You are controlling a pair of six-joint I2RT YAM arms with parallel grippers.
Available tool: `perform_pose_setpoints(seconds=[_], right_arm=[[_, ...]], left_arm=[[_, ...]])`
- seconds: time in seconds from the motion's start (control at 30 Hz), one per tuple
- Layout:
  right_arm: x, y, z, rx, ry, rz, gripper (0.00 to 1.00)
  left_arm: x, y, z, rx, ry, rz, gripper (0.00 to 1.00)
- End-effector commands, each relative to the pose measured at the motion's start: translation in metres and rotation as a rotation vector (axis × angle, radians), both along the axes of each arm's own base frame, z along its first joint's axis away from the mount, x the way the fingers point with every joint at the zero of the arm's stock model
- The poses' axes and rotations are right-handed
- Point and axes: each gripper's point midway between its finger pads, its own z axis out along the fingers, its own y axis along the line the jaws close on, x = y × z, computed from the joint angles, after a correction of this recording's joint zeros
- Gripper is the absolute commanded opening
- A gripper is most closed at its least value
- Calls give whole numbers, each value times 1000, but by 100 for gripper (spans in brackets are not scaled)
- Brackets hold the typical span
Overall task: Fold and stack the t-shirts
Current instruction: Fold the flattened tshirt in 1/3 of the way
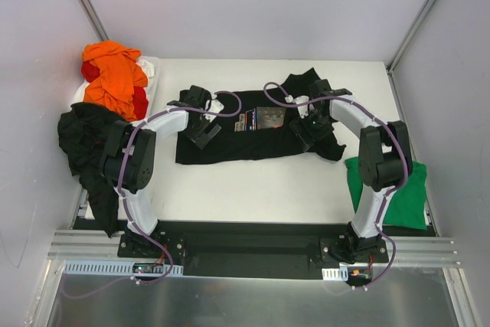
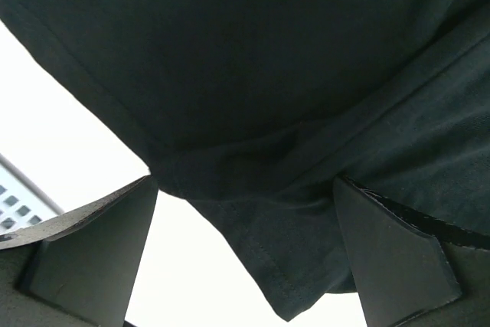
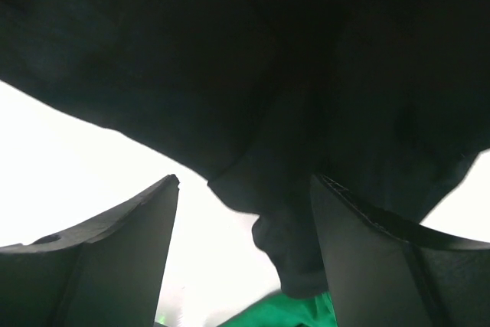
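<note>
At the bottom of the top view, the two arm bases sat on a dark rail along the near edge of the white table [image 1: 253, 189]. Just above the rail at the lower right, a bright green t-shirt [image 1: 409, 198] lay folded flat, partly behind the right arm. The right wrist view caught a sliver of it at its bottom edge. On the left edge of the frame, a crumpled black t-shirt [image 1: 83, 139] was heaped up and trailed down over the table's side.

In the centre of the frame lay the black printed t-shirt [image 1: 230, 145], spread flat with its small rectangular print [image 1: 260, 119] facing up. The left gripper [image 1: 202, 132] was down at the shirt's left end and the right gripper [image 1: 310, 132] at its right end. In the left wrist view the claw [image 2: 245, 181] stood wide open, a hemmed sleeve of black cloth hanging between the fingers but not pinched. In the right wrist view the claw [image 3: 245, 180] was also spread wide, with a dark fold drooping between the fingers.

At the upper left, farthest back, an orange t-shirt [image 1: 115, 76] lay bunched on top of a red t-shirt [image 1: 141, 103].
</note>
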Motion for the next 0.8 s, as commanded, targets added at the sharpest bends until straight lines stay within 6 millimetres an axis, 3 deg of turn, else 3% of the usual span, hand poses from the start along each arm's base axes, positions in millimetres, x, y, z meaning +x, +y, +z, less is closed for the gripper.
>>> perform_pose_setpoints(seconds=[0.0,0.43,0.6,0.77], right_arm=[[7,7,-3,31,3,5,73],[14,0,-22,-14,15,11,74],[5,-2,-30,-27,37,8,73],[-1,-5,-23,-43,7,11,73]], left_arm=[[-12,5,-12,2,51,21,99],[-17,10,-22,25,74,37,99],[-22,12,-27,33,89,41,99],[-28,15,-27,42,95,42,99]])
